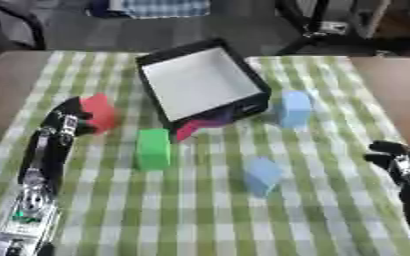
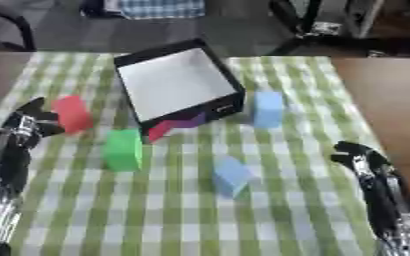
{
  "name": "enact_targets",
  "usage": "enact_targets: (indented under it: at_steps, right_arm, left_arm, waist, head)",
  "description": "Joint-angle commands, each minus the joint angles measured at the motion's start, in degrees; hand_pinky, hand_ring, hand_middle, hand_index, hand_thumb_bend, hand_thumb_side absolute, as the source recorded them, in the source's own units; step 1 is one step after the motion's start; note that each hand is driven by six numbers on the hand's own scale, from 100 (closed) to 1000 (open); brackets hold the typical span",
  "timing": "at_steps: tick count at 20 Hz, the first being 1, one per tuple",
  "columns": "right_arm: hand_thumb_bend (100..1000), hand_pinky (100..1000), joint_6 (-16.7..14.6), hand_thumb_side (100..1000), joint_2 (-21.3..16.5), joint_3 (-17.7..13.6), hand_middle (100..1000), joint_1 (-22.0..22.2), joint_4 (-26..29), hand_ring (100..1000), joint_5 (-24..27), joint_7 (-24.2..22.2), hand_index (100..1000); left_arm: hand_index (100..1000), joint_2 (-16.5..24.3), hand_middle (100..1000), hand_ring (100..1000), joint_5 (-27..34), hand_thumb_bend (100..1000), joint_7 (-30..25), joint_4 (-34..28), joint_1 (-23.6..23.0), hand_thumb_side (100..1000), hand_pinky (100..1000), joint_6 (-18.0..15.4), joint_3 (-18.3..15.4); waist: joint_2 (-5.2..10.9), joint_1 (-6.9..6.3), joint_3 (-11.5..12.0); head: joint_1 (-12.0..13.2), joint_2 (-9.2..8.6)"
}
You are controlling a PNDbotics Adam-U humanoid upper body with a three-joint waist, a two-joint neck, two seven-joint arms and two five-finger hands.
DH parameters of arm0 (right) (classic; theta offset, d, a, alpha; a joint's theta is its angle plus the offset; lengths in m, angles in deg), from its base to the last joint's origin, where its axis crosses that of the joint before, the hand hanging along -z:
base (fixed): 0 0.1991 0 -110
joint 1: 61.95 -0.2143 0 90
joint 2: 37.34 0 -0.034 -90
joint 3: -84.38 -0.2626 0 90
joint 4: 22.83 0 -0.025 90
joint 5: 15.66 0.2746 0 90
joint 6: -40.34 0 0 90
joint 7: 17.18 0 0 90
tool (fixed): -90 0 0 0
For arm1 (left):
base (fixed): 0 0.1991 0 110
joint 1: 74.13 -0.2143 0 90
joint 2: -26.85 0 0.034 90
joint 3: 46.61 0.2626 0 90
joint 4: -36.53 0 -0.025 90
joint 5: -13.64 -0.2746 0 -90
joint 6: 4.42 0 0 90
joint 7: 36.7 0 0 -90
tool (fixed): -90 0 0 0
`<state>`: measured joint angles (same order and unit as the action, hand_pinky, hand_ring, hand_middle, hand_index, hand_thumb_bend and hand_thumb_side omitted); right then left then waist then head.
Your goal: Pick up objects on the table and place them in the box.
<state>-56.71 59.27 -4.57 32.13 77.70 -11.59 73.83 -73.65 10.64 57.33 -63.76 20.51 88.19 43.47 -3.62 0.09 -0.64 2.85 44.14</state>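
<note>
Left hand (image 1: 68, 117) is curled against the red block (image 1: 99, 112), left of the box (image 1: 200, 82). Right hand (image 2: 357, 155) rests half-curled and empty at the bench's (image 1: 331, 210) right edge. Green block (image 1: 152, 148) and two blue blocks (image 1: 263, 175) lie near the box.

One box (image 1: 200, 82), black-walled with a white inside. Two light blue blocks: one (image 1: 294, 108) just right of the box, one (image 1: 263, 175) nearer. One green block (image 1: 152, 148). One red block (image 1: 100, 113). One red-and-purple piece (image 1: 201, 125) under the box's near edge.

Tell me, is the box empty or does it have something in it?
Empty: the box shows only its bare white floor; the blocks sit outside it.
</note>
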Motion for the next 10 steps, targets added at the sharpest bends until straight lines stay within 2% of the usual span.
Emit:
enact_targets:
  at_steps: [1,7,10]
  right_arm:
    - [100,881,0.0,763,-0.7,-0.5,703,-0.2,1.2,713,0.3,0.1,737]
    - [100,881,0.0,761,-0.7,-0.5,703,-0.2,1.2,713,0.3,0.1,738]
    - [100,881,0.0,761,-0.7,-0.5,703,-0.3,1.2,713,0.2,0.1,738]
  left_arm:
    - [886,0.5,615,574,-0.2,277,0.1,-0.7,0.7,807,750,-0.1,-0.3]
    - [886,0.6,615,574,-0.2,277,0.2,-0.8,0.7,827,750,-0.1,-0.4]
    - [888,1.7,617,576,-0.5,279,0.0,-1.0,1.0,806,751,0.1,-0.5]
  waist:
    - [1.26,-0.52,0.1]
    - [1.32,-0.53,0.1]
    - [1.35,-0.57,0.0]
  head:
    - [-0.3,-0.02]
    - [-0.3,-0.02]
    - [-0.3,-0.02]
